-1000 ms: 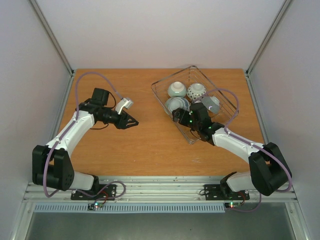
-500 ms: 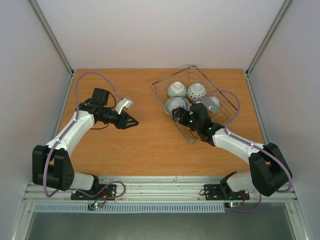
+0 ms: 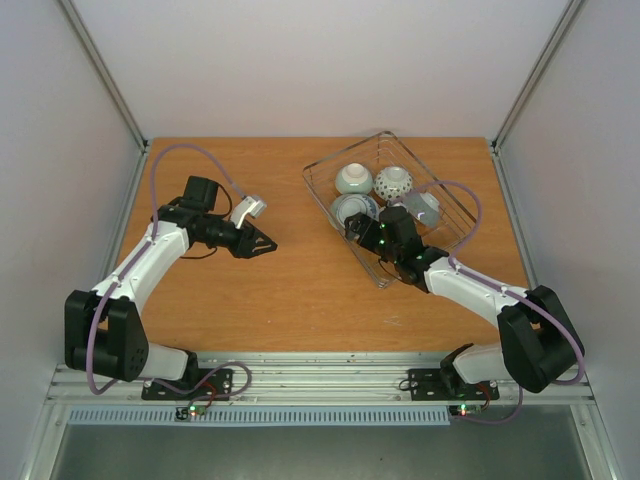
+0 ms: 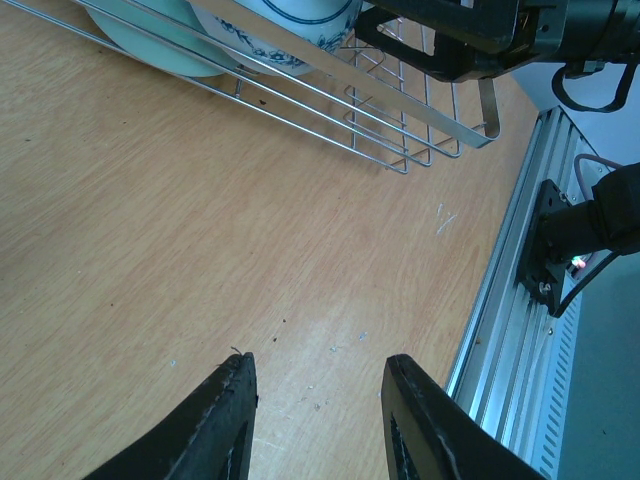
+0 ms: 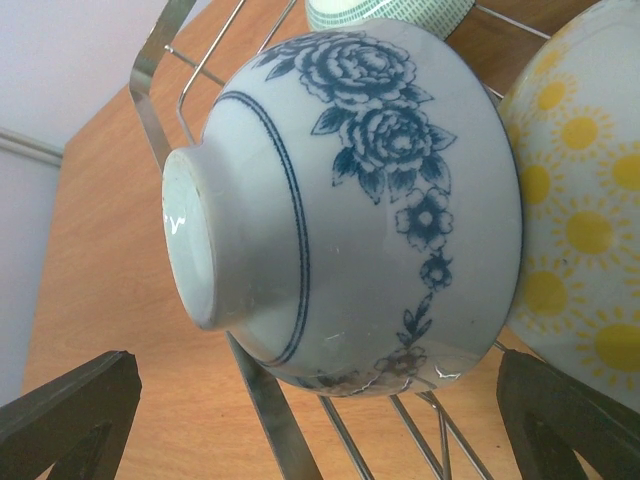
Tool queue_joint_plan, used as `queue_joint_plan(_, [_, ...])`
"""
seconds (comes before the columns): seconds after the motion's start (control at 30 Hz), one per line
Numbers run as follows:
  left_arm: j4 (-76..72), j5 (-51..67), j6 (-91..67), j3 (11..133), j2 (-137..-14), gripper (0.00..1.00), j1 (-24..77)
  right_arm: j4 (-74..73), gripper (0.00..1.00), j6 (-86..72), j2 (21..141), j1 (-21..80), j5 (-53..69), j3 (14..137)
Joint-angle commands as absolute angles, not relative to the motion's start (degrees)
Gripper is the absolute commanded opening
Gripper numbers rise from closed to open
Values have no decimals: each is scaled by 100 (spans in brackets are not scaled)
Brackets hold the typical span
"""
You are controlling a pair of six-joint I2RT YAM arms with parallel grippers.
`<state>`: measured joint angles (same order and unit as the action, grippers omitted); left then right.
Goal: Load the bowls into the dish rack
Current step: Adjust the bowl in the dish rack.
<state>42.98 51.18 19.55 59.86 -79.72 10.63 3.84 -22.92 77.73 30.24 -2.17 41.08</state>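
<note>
Top view, dish rack (image 3: 440, 215): stands at an angle on the far right part of the table (image 3: 290, 290); the right arm covers part of its near-right side.
Top view, bowls: four show in the rack. The celadon bowl (image 3: 353, 179) and dotted bowl (image 3: 393, 182) are in the far row. The blue-flowered bowl (image 3: 356, 208) and a pale bowl (image 3: 424, 208) are nearer, and a purple cable (image 3: 462, 195) partly crosses the pale one.
Top view, right gripper (image 3: 352, 227): at the rack's near-left side, just beside the blue-flowered bowl; its fingers are hard to make out here.
Top view, left gripper (image 3: 266, 243): over wood left of centre, well apart from the rack, tips pointing right.
Top view, room: a wide stretch of tabletop lies between the two grippers.
Left wrist, left gripper (image 4: 315, 410): fingers parted, nothing between them, well above the wood.
Left wrist, cut off: the rack's wire edge (image 4: 400, 130), the undersides of two bowls and the right gripper enter at the top.
Left wrist, edge: the aluminium rail (image 4: 505, 300) bounds the table at the right.
Right wrist, right gripper (image 5: 320, 425): spread wide and released; only the two dark tips show in the lower corners.
Right wrist, blue-flowered bowl (image 5: 360, 200): lies on its side in the rack with its foot to the left, ahead of the tips and not touching them.
Right wrist, neighbours: a yellow-sun bowl (image 5: 580, 220) is just beside it, cut by the right edge. A green-striped bowl (image 5: 390, 12) is cropped at the top.
</note>
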Motion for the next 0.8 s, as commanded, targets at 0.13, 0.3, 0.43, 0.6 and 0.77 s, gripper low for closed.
queue_joint_plan(0.13, [4112, 5177, 1997, 6012, -7974, 36, 1059, 429, 99, -2693, 7886, 3041, -564, 4098])
queue_joint_plan(0.3, [4105, 5176, 2000, 6011, -7954, 36, 1063, 160, 97, -2782, 7985, 3050, -639, 4262])
queue_joint_plan(0.43, [4099, 5176, 2000, 6012, -7962, 36, 1069, 46, 95, -2830, 8021, 3048, -696, 4348])
queue_joint_plan(0.6, [4098, 5172, 2004, 6003, -7954, 36, 1063, -187, 91, -2884, 8003, 3050, -789, 4403])
queue_joint_plan(0.77, [4104, 5186, 2012, 6001, -7962, 35, 1063, -217, 86, -2905, 8032, 3058, -875, 4410])
